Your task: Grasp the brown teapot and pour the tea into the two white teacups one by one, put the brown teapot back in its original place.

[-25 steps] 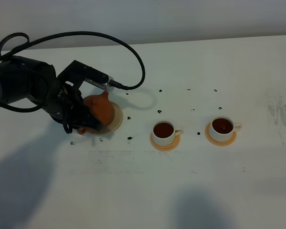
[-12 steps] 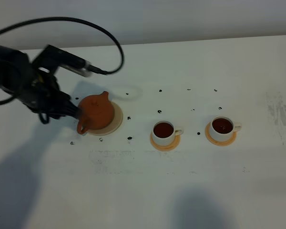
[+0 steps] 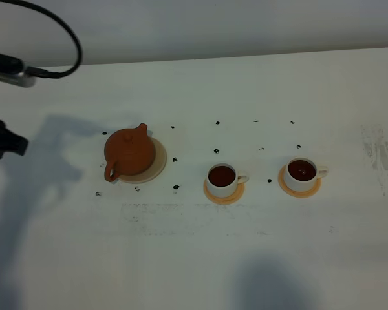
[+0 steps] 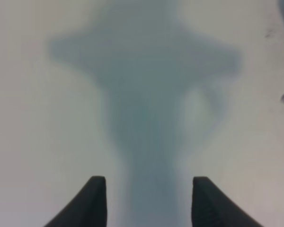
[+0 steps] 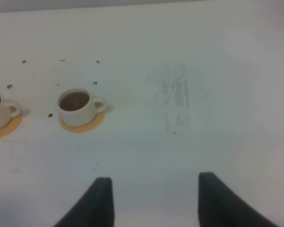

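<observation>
Tabletop (image 3: 258, 258): white, speckled.
Brown teapot (image 3: 128, 152): seated on cream saucer (image 3: 158, 163).
Teacups (image 3: 221, 179): both full.
Left pincer (image 4: 146, 201): spread, empty.
Right pincer (image 5: 154, 201): parted, empty.
Risk: stray swing spills tea.

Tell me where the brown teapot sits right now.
In the exterior high view, the brown teapot stands on the cream saucer, left of centre, with the two white teacups to its right.
</observation>
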Controlling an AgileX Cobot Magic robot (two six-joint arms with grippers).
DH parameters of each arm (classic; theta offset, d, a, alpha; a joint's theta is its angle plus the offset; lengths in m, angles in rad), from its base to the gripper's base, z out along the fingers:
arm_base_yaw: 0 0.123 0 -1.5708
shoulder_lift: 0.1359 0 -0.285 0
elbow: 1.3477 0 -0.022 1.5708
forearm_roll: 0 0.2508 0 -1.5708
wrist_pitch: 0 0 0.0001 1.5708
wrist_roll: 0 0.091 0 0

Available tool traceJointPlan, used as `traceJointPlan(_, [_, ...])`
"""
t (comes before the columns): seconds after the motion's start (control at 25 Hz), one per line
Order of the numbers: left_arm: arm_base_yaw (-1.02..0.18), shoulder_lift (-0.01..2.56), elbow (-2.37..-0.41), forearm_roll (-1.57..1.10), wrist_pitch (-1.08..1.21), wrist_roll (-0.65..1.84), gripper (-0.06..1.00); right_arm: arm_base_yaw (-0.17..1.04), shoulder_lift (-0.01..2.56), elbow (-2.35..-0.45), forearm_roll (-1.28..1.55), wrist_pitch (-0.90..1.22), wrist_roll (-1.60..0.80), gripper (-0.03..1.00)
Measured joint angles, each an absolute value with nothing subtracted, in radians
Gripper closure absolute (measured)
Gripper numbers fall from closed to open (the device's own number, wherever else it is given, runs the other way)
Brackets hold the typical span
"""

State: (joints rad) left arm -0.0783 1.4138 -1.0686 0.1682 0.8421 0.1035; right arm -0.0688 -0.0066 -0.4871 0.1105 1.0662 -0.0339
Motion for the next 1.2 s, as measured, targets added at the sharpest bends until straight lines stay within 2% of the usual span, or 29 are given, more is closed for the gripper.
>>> traceJointPlan(0.32, [-0.054,1.034,-0.845,0.140,0.949,0.018,0.53,-0.069,-0.007,-0.487,0.111,1.066,-0.034,0.55])
traceJointPlan(0.6, [-0.054,0.625,-0.689,-0.006,0.991,0.009,0.53,-0.069,-0.007,-0.487,0.111,1.066,-0.034,0.55])
traceJointPlan(0.76, [-0.054,0.479,-0.651,-0.013,1.062,-0.031,0.53,-0.069,-0.007,-0.487,0.111,1.066,-0.034,0.55])
traceJointPlan(1.2, [-0.054,0.217,-0.505,-0.012,1.053,-0.049,0.53,-0.069,-0.007,-0.487,0.111,1.066,-0.034,0.55])
